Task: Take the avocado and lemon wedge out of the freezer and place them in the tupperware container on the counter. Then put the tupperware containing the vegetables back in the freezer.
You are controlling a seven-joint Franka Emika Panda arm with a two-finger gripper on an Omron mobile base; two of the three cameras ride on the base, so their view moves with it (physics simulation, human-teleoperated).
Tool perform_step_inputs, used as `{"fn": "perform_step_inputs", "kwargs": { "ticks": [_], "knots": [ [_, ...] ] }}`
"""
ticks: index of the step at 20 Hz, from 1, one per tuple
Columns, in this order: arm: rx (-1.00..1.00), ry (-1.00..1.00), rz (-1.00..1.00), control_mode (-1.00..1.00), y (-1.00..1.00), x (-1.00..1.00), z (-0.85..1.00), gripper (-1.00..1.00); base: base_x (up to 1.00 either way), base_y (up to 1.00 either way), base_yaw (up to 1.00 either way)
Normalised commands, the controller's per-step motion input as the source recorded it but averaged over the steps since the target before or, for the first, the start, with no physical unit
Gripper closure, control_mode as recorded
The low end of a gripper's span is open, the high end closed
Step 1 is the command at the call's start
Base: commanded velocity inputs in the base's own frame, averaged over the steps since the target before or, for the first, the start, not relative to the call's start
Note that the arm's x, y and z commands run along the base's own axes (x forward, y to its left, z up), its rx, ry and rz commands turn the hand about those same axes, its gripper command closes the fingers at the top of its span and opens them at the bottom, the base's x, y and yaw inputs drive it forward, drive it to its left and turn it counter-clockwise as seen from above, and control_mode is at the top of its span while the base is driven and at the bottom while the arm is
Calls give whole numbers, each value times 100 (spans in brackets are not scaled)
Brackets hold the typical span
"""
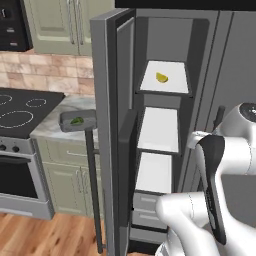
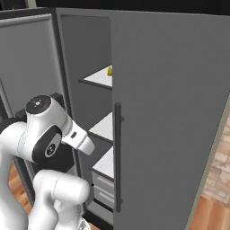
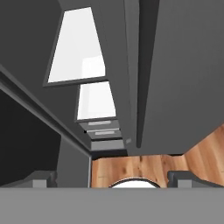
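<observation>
Kitchen of olive cabinets and plank floor, freezer [image 1: 165,125] door swung wide: my claw [image 3: 112,179] hangs empty with its jaws fully apart, pointing down past the white shelves toward the grey drawers and the floor beyond. Out from there, the lemon wedge [image 1: 161,77] sits alone on the top shelf, well above where my hand is aimed. Farther left, past the open door, the container [image 1: 77,121] rests on the tabletop [image 1: 52,125] beside the stove, with the avocado [image 1: 77,120] already inside it. The risk, as I judge it, lies in the climb: my arm is folded close to the door and shelf edges, so a wrist could knock a shelf, or a hasty pinch could push the wedge deeper back.
</observation>
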Motion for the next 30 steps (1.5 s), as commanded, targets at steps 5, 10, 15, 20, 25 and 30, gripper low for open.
{"fn": "perform_step_inputs", "kwargs": {
  "ticks": [5,10,15,20,25,30],
  "knots": [
    [0,0,0,100,0,0,0,-100,98,-8,-3],
    [0,0,0,100,0,0,0,-100,42,-56,-27],
    [0,0,0,100,0,0,0,-100,7,-43,-34],
    [0,0,0,100,0,0,0,-100,32,7,-15],
    [0,0,0,100,0,0,0,-100,34,55,-1],
    [0,0,0,100,0,0,0,-100,6,83,0]
  ]
}}
